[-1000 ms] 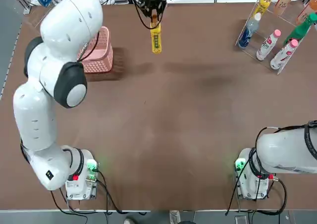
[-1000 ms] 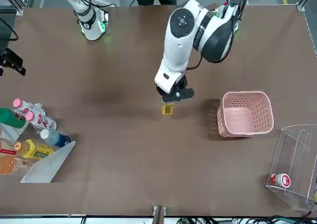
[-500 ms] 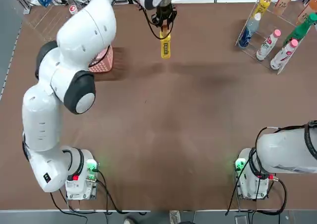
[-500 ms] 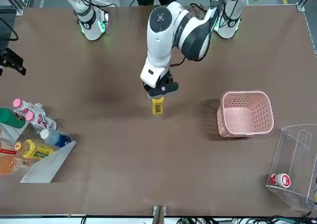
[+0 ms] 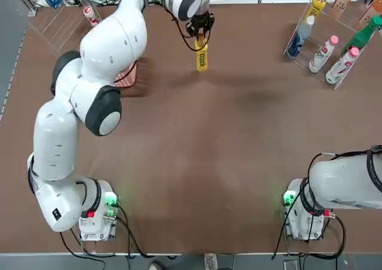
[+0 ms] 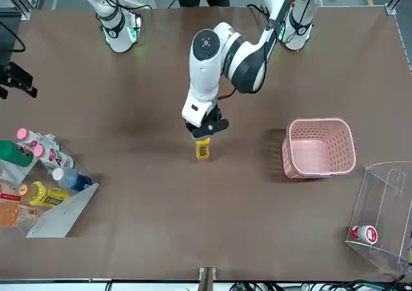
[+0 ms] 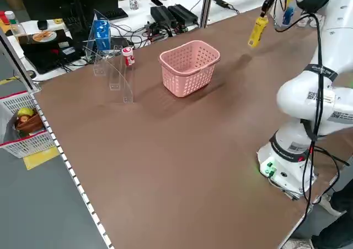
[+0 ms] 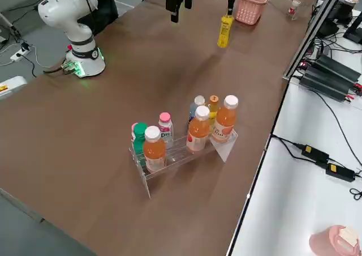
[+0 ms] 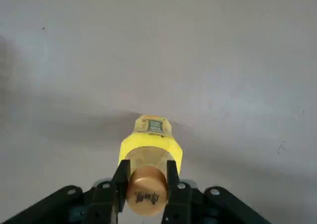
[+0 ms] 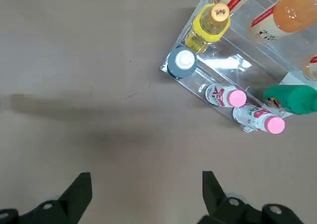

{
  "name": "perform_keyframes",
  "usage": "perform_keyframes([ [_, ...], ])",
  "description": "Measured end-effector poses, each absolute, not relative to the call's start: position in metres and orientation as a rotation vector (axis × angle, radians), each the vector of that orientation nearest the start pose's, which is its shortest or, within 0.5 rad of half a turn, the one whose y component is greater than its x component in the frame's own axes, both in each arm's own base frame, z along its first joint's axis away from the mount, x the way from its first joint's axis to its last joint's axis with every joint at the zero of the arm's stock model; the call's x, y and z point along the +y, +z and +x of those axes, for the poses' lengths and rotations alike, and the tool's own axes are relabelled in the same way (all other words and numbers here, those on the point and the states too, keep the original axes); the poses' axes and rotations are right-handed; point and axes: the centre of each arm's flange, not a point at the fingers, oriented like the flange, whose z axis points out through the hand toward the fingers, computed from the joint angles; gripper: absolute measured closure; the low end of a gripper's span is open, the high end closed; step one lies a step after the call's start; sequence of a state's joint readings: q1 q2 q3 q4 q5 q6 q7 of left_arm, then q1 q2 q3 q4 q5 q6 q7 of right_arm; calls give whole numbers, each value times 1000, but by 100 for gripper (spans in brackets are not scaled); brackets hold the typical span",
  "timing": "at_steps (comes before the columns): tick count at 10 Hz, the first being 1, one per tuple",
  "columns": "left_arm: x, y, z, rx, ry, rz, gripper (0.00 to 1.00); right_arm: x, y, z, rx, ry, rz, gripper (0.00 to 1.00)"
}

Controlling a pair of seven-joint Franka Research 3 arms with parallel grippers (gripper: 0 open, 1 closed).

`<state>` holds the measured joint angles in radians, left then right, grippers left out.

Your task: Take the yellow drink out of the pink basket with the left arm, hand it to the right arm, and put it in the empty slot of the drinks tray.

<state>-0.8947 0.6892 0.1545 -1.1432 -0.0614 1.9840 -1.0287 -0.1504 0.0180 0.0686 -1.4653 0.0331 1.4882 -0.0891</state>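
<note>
One yellow drink [image 5: 202, 59], pinched by the left gripper [image 9: 149, 184]; right gripper [image 10: 147, 184], spread, well apart from it.

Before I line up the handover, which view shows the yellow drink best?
The right side view: the yellow drink hangs there nearly whole, body unobstructed. The left side and top views show its body, cap partly hidden; the front view, only its lower end. The left wrist view looks onto its cap; the right wrist view lacks it.
</note>
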Motion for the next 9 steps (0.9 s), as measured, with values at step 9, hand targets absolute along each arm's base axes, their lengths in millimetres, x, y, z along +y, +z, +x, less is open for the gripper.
perform_keyframes([
  [9, -553, 367, 537, -453, -238, -3180, 66, -47, 641, 558, -16, 27, -3139, 1],
])
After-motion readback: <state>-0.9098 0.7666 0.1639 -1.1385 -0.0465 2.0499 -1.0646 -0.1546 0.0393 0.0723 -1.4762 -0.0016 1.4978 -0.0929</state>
